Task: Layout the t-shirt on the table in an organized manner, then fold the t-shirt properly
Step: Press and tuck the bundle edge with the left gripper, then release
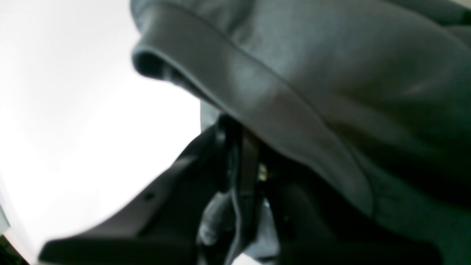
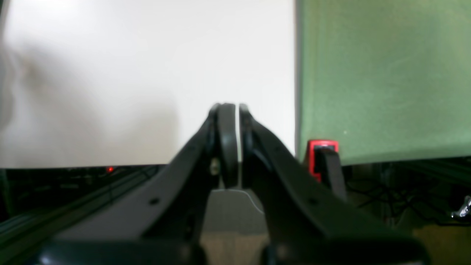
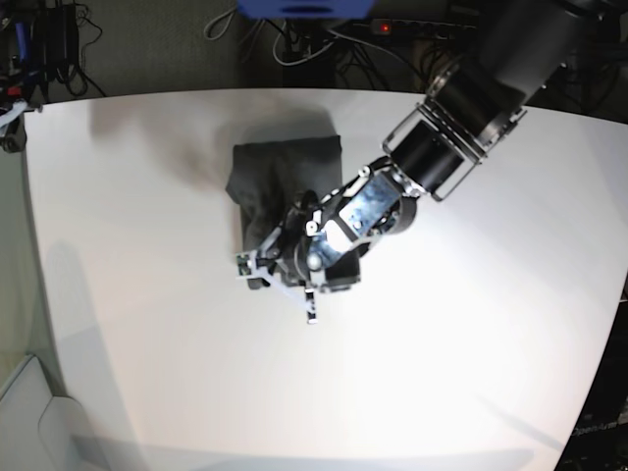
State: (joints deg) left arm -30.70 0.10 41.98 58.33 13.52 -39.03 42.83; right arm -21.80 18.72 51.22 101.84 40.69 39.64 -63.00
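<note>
Pinching one folded t-shirt (image 3: pixel 280 182) on one table (image 3: pixel 147 294), left hand (image 1: pixel 239 147); right hand (image 2: pixel 233 110) pressed together

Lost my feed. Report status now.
Left claw shut on the t-shirt, folded small on the table. Right claw shut, empty. Nothing in the way.

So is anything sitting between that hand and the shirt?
Nothing visible. The left hand is already shut on a fold of the t-shirt, with only bare white table around them.
</note>
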